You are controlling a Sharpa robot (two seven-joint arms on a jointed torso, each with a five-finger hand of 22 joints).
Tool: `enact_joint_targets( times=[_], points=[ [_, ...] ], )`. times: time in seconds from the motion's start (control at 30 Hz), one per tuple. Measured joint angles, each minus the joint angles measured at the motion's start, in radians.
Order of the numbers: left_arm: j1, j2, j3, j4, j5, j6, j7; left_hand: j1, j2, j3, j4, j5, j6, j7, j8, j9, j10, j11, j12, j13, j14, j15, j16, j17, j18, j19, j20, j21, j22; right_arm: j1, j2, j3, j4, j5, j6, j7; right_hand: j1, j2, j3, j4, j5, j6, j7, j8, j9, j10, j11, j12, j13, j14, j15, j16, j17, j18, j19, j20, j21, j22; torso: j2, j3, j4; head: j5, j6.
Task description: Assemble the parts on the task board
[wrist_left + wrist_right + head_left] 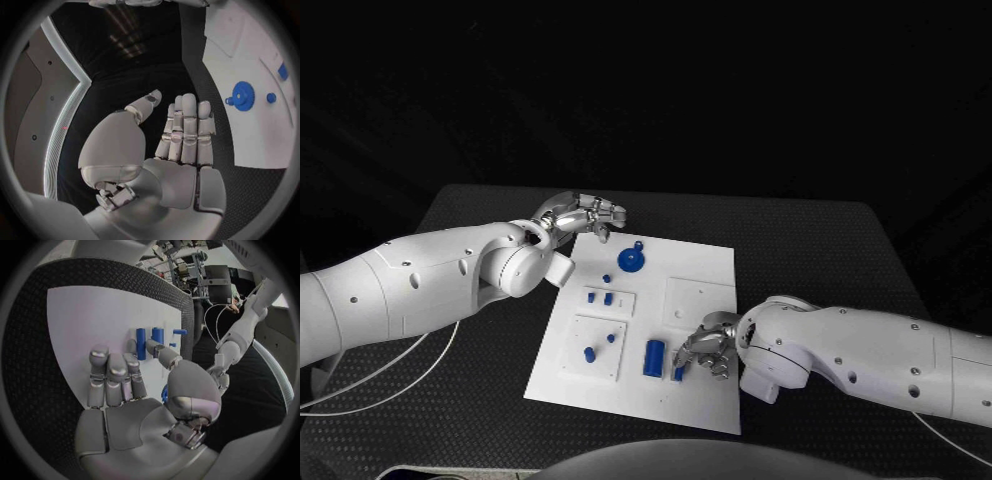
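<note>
**Left robot hand empty, fingers extended; right thumb and finger around narrow blue cylinder**

The left arm comes in from the left side, its wrist bent so the left robot hand (pixel 583 215) is raised at the far end of its reach. In the left wrist view this robot hand (pixel 178 135) shows its fingers (pixel 187 125) straight and side by side, thumb apart, holding nothing. The right arm enters from the right, forearm lying low. The right robot hand (pixel 707 350) points leftward; its fingers (pixel 112 377) are curled, thumb to one side, the narrow blue cylinder between thumb and finger.

Task board (pixel 697 265) far-right part bare; right robot hand (pixel 705 348) crowds blue cylinder (pixel 653 357).
</note>
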Motion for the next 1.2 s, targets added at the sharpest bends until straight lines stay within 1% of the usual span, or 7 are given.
enact_joint_targets(
  times=[0.17, 0.3, 0.77, 0.97, 1.07, 1.13, 1.2],
  points=[
    [0.0, 0.0, 0.0, 0.0, 0.0, 0.0, 0.0, 0.0, 0.0, 0.0, 0.0, 0.0, -0.001, -0.001, 0.0, 0.0, -0.003, 0.003, 0.0, 0.0, 0.0, 0.0, 0.0, 0.001, 0.0, 0.0, 0.0, 0.0, 0.0, 0.0, 0.0, 0.0, 0.002, -0.011, 0.002, 0.003, -0.027, -0.027, -0.045, 0.015, -0.107, 0.0, 0.0, 0.0, 0.0, -0.007, 0.0, -0.009, -0.006, -0.004, -0.004, -0.004, 0.001, 0.0, 0.0, 0.0, -0.004, -0.002, 0.0, 0.0005, -0.0001, 0.001, 0.001],
    [0.0, 0.0, 0.0, 0.0, 0.0, 0.0, 0.0, 0.0, 0.0, 0.0, 0.0, 0.0, -0.001, -0.001, 0.0, 0.0, -0.003, 0.003, 0.0, 0.0, 0.0, 0.0, 0.0, 0.001, 0.0, -0.001, 0.001, 0.0, 0.001, 0.0, 0.0, 0.0, 0.003, -0.02, 0.006, 0.005, -0.028, -0.05, -0.045, 0.034, -0.135, 0.0, 0.0, 0.0, -0.003, -0.013, 0.001, -0.014, -0.009, -0.004, -0.003, -0.004, 0.001, 0.0, -0.006, -0.002, -0.004, -0.003, 0.0, 0.0006, -0.0005, 0.001, 0.0],
    [0.0, 0.0, 0.0, -0.002, 0.0, 0.0, -0.001, 0.0, 0.0, 0.0, 0.0, 0.0, -0.002, -0.002, 0.0, -0.001, -0.004, 0.001, 0.0, 0.0, 0.0, 0.0, 0.0, 0.001, 0.0, 0.002, -0.002, 0.0, 0.001, 0.0, -0.02, 0.001, 0.003, -0.038, 0.009, 0.029, -0.022, -0.057, -0.042, 0.042, -0.143, 0.0, 0.0, 0.0, -0.005, -0.014, 0.0, -0.013, -0.01, -0.005, -0.002, -0.008, 0.002, 0.0, -0.006, -0.002, -0.004, -0.004, 0.0, 0.0009, -0.0004, 0.002, 0.0],
    [0.0, 0.0, 0.0, -0.01, 0.0, 0.0, -0.001, 0.0, 0.0, 0.0, 0.0, 0.0, -0.002, -0.002, 0.0, -0.001, -0.004, 0.001, 0.004, 0.0, 0.0, 0.0, 0.0, 0.0, 0.0, 0.002, -0.002, 0.0, 0.0, 0.003, -0.085, 0.003, 0.002, -0.044, 0.012, 0.074, -0.018, -0.087, -0.057, 0.059, -0.146, -0.044, 0.009, -0.016, -0.012, -0.036, 0.014, -0.021, -0.017, -0.009, 0.001, -0.012, 0.003, 0.002, -0.009, -0.002, -0.008, -0.004, -0.001, 0.0012, -0.0001, 0.002, 0.01],
    [0.0, 0.0, 0.0, -0.017, 0.0, -0.001, 0.0, 0.0, 0.0, 0.0, 0.0, 0.0, -0.002, -0.002, 0.0, -0.001, -0.004, 0.001, 0.004, 0.0, 0.0, 0.0, 0.0, 0.0, 0.0, 0.002, -0.002, 0.0, 0.0, 0.01, -0.109, 0.01, 0.003, -0.047, 0.016, 0.104, -0.022, -0.091, -0.082, 0.052, -0.135, -0.055, 0.008, -0.023, -0.013, -0.043, 0.021, -0.021, -0.016, -0.018, 0.007, -0.012, 0.006, 0.003, -0.016, -0.006, -0.012, -0.004, -0.001, 0.0012, -0.0004, 0.0, 0.018],
    [0.0, 0.002, 0.0, -0.026, 0.004, -0.001, 0.001, 0.0, 0.0, 0.0, 0.0, 0.0, -0.002, -0.002, 0.0, -0.001, -0.004, 0.001, 0.004, 0.001, 0.0, 0.0, 0.0, 0.001, 0.0, 0.002, -0.002, 0.0, 0.0, 0.019, -0.133, 0.024, 0.002, -0.052, 0.018, 0.138, -0.022, -0.091, -0.103, 0.046, -0.127, -0.063, 0.008, -0.023, -0.013, -0.051, 0.022, -0.021, -0.014, -0.02, 0.009, -0.012, 0.008, 0.003, -0.019, -0.004, -0.012, -0.004, -0.002, 0.0014, -0.0008, -0.001, 0.027],
    [0.0, 0.005, 0.0, -0.035, 0.01, -0.001, 0.002, 0.0, 0.0, 0.0, 0.0, 0.0, -0.002, -0.002, 0.005, -0.001, -0.004, 0.001, 0.004, 0.001, 0.0, 0.0, 0.0, 0.001, 0.0, 0.002, -0.002, 0.0, 0.0, 0.028, -0.151, 0.038, -0.009, -0.056, 0.017, 0.178, -0.022, -0.091, -0.14, 0.031, -0.099, -0.07, 0.013, -0.024, -0.013, -0.059, 0.027, -0.021, -0.011, -0.025, 0.014, -0.015, 0.011, 0.003, -0.031, -0.004, -0.016, -0.003, -0.003, 0.0022, -0.0017, -0.003, 0.037]
  ],
)
